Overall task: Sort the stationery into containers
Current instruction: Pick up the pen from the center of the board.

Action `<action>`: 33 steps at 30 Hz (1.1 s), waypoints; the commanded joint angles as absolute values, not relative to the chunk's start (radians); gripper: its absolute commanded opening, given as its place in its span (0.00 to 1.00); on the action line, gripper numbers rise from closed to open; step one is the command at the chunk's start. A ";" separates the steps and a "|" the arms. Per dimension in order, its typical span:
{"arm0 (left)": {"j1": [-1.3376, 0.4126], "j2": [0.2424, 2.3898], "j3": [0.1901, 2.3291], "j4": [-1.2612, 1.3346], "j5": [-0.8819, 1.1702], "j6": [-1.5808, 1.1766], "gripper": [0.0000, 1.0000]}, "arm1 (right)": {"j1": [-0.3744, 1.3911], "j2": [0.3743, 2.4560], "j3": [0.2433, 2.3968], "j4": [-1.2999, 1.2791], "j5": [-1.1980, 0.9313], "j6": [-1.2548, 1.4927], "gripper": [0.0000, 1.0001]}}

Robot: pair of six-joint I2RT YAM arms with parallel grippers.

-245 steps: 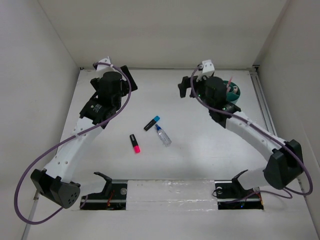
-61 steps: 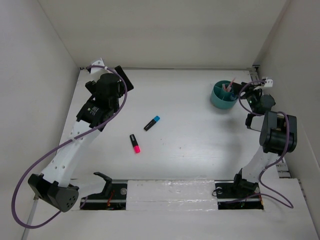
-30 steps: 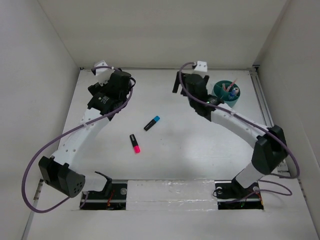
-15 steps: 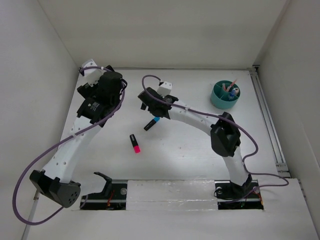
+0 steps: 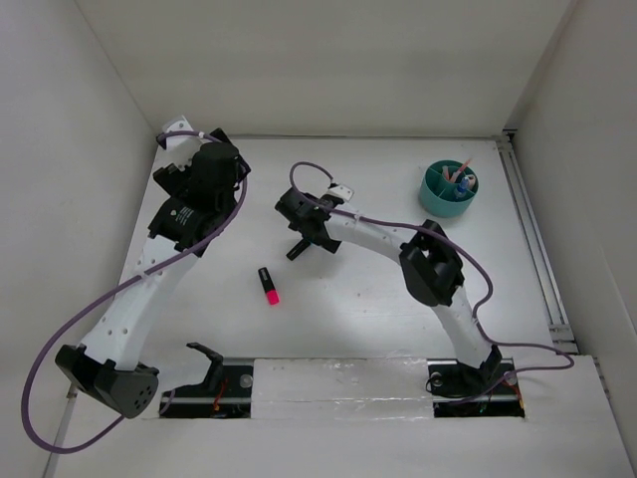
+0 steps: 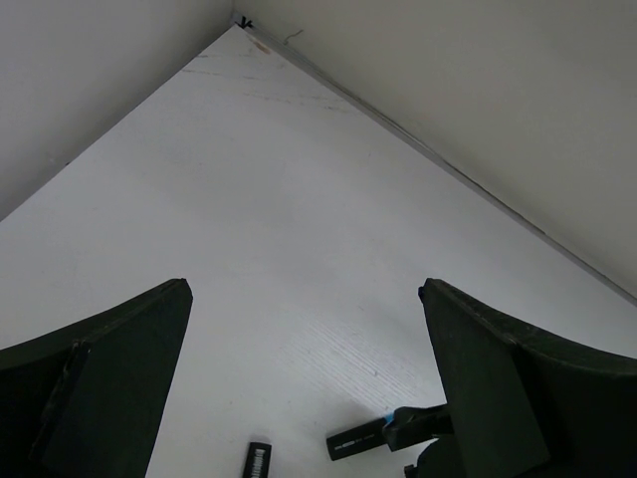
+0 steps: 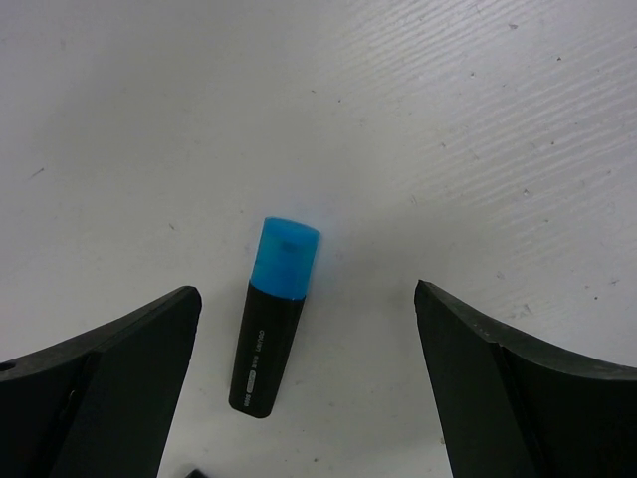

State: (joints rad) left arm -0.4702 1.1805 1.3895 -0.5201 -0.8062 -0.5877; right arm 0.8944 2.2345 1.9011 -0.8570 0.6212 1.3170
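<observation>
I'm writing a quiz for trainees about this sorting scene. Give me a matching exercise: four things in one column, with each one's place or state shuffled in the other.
1. blue-capped marker
2. pink-capped marker
3. teal organiser
4. left gripper

A. far right, partly filled
B. open, at the far left
C. between the open fingers of the right gripper
D. lying alone, no gripper near it

Pairs: 1-C, 2-D, 3-A, 4-B
</observation>
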 commanded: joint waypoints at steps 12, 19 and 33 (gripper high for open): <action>-0.471 1.149 1.385 -0.479 -0.765 -0.558 1.00 | 0.900 2.330 1.973 -0.839 0.557 1.384 0.87; -0.471 1.140 1.385 -0.479 -0.765 -0.558 1.00 | 0.910 2.361 1.993 -0.850 0.557 1.384 0.67; -0.471 1.140 1.376 -0.469 -0.775 -0.558 1.00 | 0.900 2.370 1.956 -0.834 0.525 1.384 0.31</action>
State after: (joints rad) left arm -0.4702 1.1652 1.3861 -0.4969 -0.7609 -0.5728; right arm 0.8982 2.3440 1.9625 -0.8482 0.5571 1.3716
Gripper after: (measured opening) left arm 0.997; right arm 0.350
